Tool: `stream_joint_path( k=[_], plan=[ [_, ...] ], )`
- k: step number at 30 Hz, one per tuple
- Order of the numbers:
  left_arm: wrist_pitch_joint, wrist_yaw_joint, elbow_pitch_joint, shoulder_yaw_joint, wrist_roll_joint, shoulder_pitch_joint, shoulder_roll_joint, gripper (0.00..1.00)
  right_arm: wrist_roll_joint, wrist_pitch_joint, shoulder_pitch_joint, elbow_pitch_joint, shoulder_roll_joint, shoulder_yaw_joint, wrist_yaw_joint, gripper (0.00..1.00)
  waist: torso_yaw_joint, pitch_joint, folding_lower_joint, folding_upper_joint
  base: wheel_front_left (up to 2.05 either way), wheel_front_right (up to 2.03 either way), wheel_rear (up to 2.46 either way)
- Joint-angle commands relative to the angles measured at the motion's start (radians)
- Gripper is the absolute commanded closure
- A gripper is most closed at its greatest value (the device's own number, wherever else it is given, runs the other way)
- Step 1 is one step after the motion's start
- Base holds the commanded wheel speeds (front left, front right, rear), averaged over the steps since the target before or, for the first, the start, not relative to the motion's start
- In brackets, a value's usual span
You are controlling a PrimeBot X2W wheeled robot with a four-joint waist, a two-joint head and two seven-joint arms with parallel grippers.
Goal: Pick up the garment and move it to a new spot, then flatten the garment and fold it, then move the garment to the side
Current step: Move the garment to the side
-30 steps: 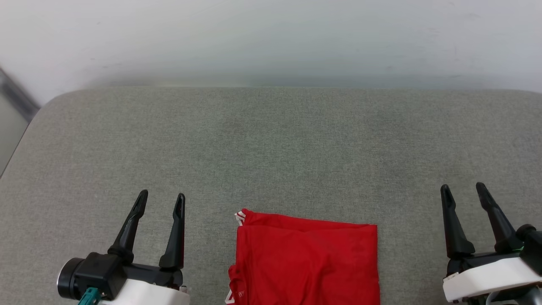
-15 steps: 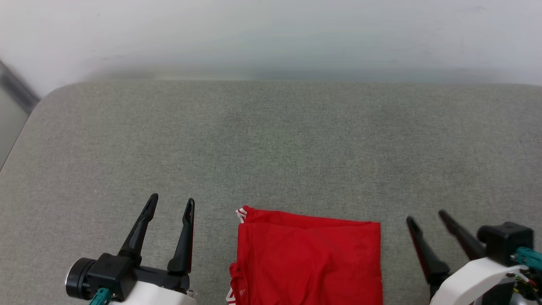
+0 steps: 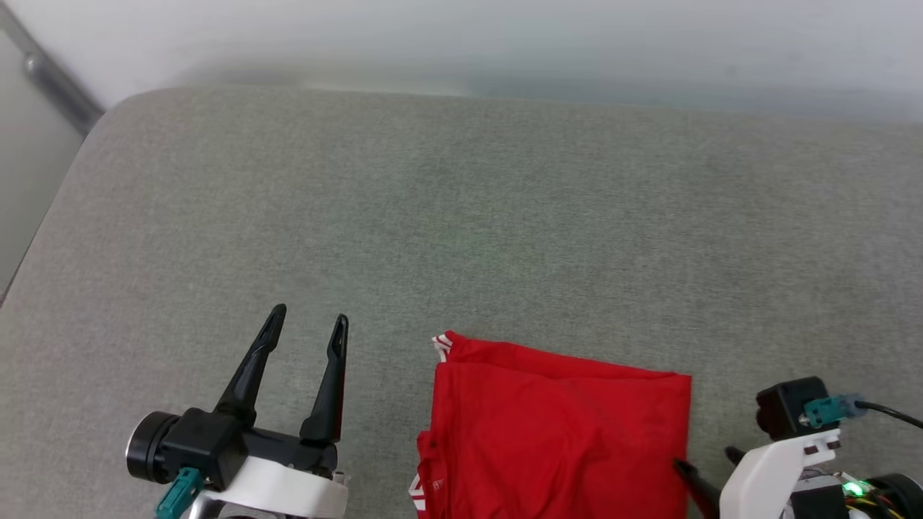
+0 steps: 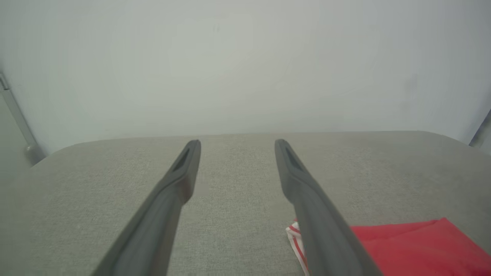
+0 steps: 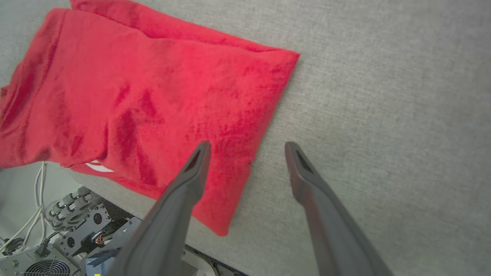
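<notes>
Where the garment lies: The red garment (image 3: 555, 432), folded into a flat rectangle with striped trim peeping from its far left corner, rests at the near edge of the grey padded surface (image 3: 461, 216), straight ahead of the robot and between its two arms.

Long axis: The fold appears to run left to right across the robot; its near part is cut off by the bottom of the head view, so this is a judgement.

Right gripper: The right gripper (image 5: 247, 147) is spread wide and holds nothing. In the right wrist view it straddles the garment's right-hand edge, one finger above the red cloth and the other above bare grey fabric. Whether either tip touches cannot be told.

Left gripper: The left gripper (image 3: 310, 321) is likewise spread wide and empty, poised just beside the garment's left edge with its fingers pointing away from the robot. In the left wrist view the cloth sits to the lower right of those fingers.

Nearer arm: The right, by a clear margin; it is already over the edge, while the left stands apart from the cloth.

The relation that counts: With folding apparently finished, the remaining step looks like the shift to the side. The right gripper's closing line crosses the hem, so the garment lies directly under and to the left of it.

Count: One garment; two grippers, each with two dark fingers; one grey surface; one pale wall (image 3: 505, 36) behind.
</notes>
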Motion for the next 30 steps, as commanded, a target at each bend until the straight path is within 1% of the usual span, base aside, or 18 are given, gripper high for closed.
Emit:
stream_joint_path(
  k=[1, 5, 10, 17, 18, 19, 20, 21, 25, 28, 29, 30],
  plan=[
    [-0.004, -0.001, 0.002, 0.000, -0.004, -0.015, -0.001, 0.00, -0.025, 0.015, -0.014, 0.014, 0.006, -0.018, 0.000, 0.00, 0.025, 0.020, 0.0000, 0.0000, 0.00, 0.00, 0.00],
    [-0.004, -0.001, 0.005, -0.007, -0.006, -0.023, -0.009, 0.00, -0.036, 0.038, -0.030, 0.074, 0.027, -0.040, 0.000, 0.00, 0.057, 0.043, 0.0000, 0.0000, 0.00, 0.00, 0.00],
    [-0.004, -0.001, 0.010, -0.012, -0.012, -0.035, -0.012, 0.00, -0.037, 0.023, -0.052, 0.155, 0.033, -0.038, 0.000, 0.00, 0.089, 0.069, 0.0000, 0.0000, 0.00, 0.00, 0.00],
    [-0.004, -0.001, 0.017, -0.027, -0.013, -0.047, -0.019, 0.00, -0.072, 0.009, -0.072, 0.273, 0.039, 0.043, 0.000, 0.00, 0.109, 0.091, 0.0000, 0.0000, 0.00, 0.00, 0.00],
    [-0.004, -0.001, 0.020, -0.033, -0.014, -0.049, -0.019, 0.00, -0.074, 0.008, -0.074, 0.291, 0.040, 0.051, 0.001, 0.07, 0.110, 0.092, 0.0000, 0.0000, 0.00, 0.00, 0.00],
    [-0.004, -0.001, 0.023, -0.038, -0.019, -0.051, -0.019, 0.00, -0.073, 0.008, -0.079, 0.308, 0.040, 0.061, 0.001, 0.62, 0.110, 0.093, 0.0000, 0.0000, 0.00, 0.00, 0.00],
    [-0.004, -0.001, 0.022, -0.041, -0.033, -0.053, -0.024, 0.00, -0.071, 0.002, -0.085, 0.321, 0.041, 0.063, 0.001, 0.92, 0.110, 0.093, 0.0000, 0.0000, 0.00, 0.00, 0.00],
    [-0.004, -0.001, 0.021, -0.042, -0.045, -0.056, -0.027, 0.00, -0.087, 0.001, -0.091, 0.331, 0.041, 0.073, 0.001, 1.00, 0.109, 0.093, 0.0000, 0.0000, 0.00, 0.00, 0.00],
    [-0.004, -0.001, 0.031, -0.062, -0.025, -0.058, -0.012, 0.00, -0.124, -0.022, -0.132, 0.337, 0.027, 0.096, 0.000, 1.00, 0.092, 0.087, 0.0000, 0.0000, 0.00, 0.00, 0.00],
    [-0.004, -0.001, 0.032, -0.061, -0.032, -0.048, -0.014, 0.00, -0.161, -0.046, -0.179, 0.322, -0.026, 0.142, -0.001, 1.00, 0.063, 0.076, 0.0000, 0.0000, 0.00, 0.00, 0.00],
    [-0.004, -0.001, 0.034, -0.068, -0.015, -0.046, -0.001, 0.00, -0.172, -0.054, -0.197, 0.314, -0.053, 0.161, -0.001, 1.00, 0.052, 0.072, 0.0000, 0.0000, 0.00, 0.00, 0.00],
    [-0.004, -0.001, 0.038, -0.084, 0.004, -0.042, 0.006, 0.00, -0.202, -0.079, -0.250, 0.284, -0.150, 0.238, -0.001, 1.00, 0.009, 0.059, 0.0000, 0.0000, 0.00, 0.00, 0.00]
  ],
)
